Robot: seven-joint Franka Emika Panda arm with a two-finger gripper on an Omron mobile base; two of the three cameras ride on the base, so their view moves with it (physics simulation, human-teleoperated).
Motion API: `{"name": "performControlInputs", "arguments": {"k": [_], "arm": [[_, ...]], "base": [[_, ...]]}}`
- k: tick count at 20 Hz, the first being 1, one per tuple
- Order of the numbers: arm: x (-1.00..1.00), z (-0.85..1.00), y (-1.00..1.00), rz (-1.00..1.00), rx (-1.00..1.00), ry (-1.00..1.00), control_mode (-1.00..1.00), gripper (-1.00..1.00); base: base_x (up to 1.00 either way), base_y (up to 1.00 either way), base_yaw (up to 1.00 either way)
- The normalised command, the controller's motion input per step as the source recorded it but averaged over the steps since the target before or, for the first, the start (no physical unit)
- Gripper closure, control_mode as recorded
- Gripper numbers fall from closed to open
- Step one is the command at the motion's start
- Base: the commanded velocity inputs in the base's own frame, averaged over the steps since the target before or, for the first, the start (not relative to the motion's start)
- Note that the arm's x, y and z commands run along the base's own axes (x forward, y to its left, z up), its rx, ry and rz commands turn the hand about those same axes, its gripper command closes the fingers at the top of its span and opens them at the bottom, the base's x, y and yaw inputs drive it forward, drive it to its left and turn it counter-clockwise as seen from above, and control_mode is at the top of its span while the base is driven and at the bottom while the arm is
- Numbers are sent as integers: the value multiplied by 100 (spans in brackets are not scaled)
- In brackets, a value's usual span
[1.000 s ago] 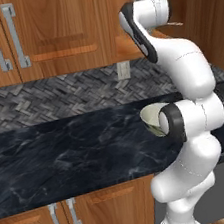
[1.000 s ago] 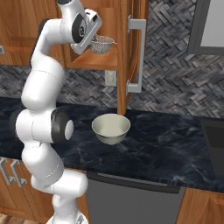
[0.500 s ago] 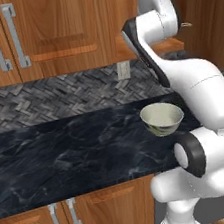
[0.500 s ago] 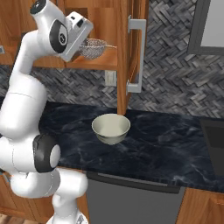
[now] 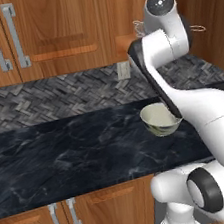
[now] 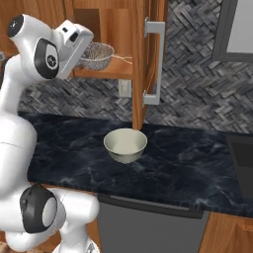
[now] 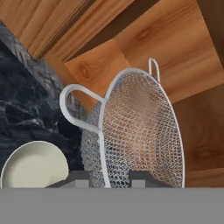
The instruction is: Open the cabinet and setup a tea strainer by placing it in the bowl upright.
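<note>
One strainer point(image 6: 97, 54), one bowl point(image 6: 125, 145), one open cabinet point(image 6: 140, 59), one end effector point(image 7: 109, 177).

The end effector is clenched on the strainer's rim: in the hand view its two dark fingertips point(image 7: 76, 178) sit either side of the mesh wall at the bottom edge. The strainer point(image 7: 140, 131) is held up at the cabinet's shelf point(image 6: 106, 74) level, just in front of the opening, well above the surface point(image 6: 188, 168). In the right base view its basket shows beside the white hand, with the thin wire handle running right toward the door point(image 6: 148, 64). In the left base view the arm hides most of the strainer; only wire ends point(image 5: 197, 28) stick out at either side of the upper links.

The bowl point(image 5: 160, 119) stands upright on the dark marble surface point(image 5: 64, 151), below the strainer and beside the door's lower edge. In the left base view the forearm cuts off its right rim. In the hand view the bowl point(image 7: 34, 166) is cropped at the lower left.

The door stands open edge-on, with one long silver bar handle point(image 6: 157, 62).

Two-handled doors point(image 5: 2, 38) at the left are shut.
</note>
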Motion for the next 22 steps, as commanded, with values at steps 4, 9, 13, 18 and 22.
{"name": "performControlInputs", "arguments": {"k": [4,9,13,18,22], "arm": [[-55,12,24,0,0,-3,-100,100],[-79,0,11,-3,0,1,-100,100],[-64,-21,-3,-17,-1,14,-100,100],[-56,-55,0,-23,0,13,-100,100],[-36,-55,0,-24,0,4,-100,100]], "base": [[0,0,0],[0,0,0],[0,0,0],[0,0,0],[0,0,0]]}}
